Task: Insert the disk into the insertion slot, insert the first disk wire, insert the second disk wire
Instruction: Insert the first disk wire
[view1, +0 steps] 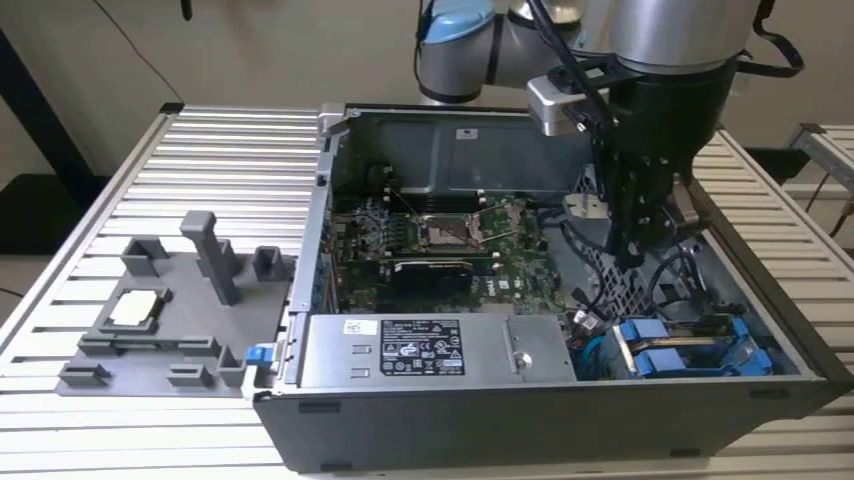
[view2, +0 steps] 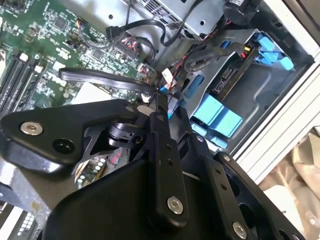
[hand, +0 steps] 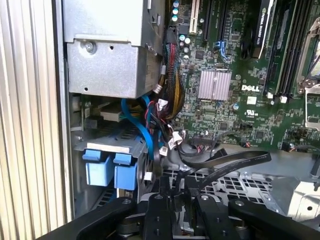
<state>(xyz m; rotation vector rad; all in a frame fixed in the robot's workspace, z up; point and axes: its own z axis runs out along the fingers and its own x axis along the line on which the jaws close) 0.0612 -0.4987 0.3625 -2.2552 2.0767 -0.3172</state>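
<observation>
the open computer case (view1: 534, 420) lies on the slatted worktop (view1: 214, 140); the arm reaches down into it, and the claw (view1: 627, 258) hangs over the perforated drive cage, near the corner where the insertion slot (view1: 607, 300) sits; the disk (view1: 663, 360) lies in that bay, its blue bracket tabs facing out, just beside the grey box with a white sticker (view1: 534, 350); so the disk step looks done, and the work now looks to be on a wire.

in both wrist views the claw (view2: 159, 97) is clenched, its tips pinched close together on the end of a black flat wire (hand: 235, 162) that arcs away over the cage; the exact contact is partly hidden by the fingers, so i judge it a grasp and not a certainty.

what could go wrong: the wire is thin and springy, so it may twist or slip between the tips and bring the plug askew to the disk's socket; a skewed plug could jam or bend; the loose bundle of coloured wires (hand: 172, 95) lies near the path and could snag; a hard push could shift the disk in its bay; the claw's wide links could strike the cage wall.
</observation>
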